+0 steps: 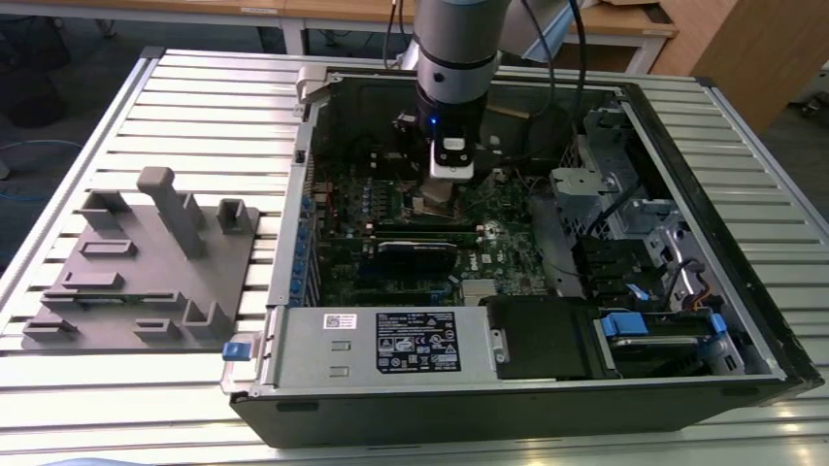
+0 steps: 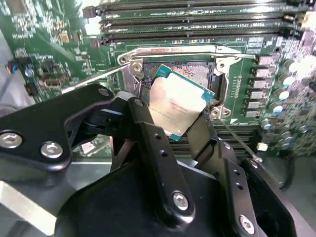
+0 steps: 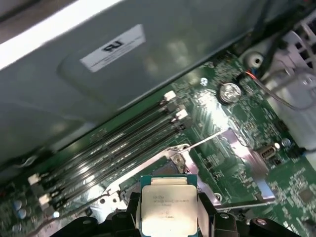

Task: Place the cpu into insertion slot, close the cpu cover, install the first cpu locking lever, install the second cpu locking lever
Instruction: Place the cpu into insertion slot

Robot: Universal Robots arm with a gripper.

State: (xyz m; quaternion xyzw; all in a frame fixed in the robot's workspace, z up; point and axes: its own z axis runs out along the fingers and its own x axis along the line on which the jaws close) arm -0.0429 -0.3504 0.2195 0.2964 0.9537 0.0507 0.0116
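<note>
My gripper (image 2: 174, 118) is shut on the cpu (image 2: 178, 101), a flat square chip with a silver-tan top, pinched by its edges between two black fingers (image 2: 143, 123). The chip hangs tilted just over the insertion slot (image 2: 193, 73), whose dark centre and silvery rim sit in the green board. In the first wrist view the cpu (image 3: 168, 205) is level between the fingers and the slot (image 3: 174, 165) lies right beyond it. A silvery frame that looks like the cpu cover (image 3: 242, 158) lies swung open beside the slot. In the exterior view the gripper (image 1: 446, 183) is down inside the open computer case.
Long black memory slots (image 2: 197, 19) run along one side of the socket. A grey power supply box (image 1: 376, 340) fills the case's front, and metal drive cages (image 1: 622, 194) stand at the exterior view's right. A grey fixture block (image 1: 143, 262) lies on the slatted table outside the case.
</note>
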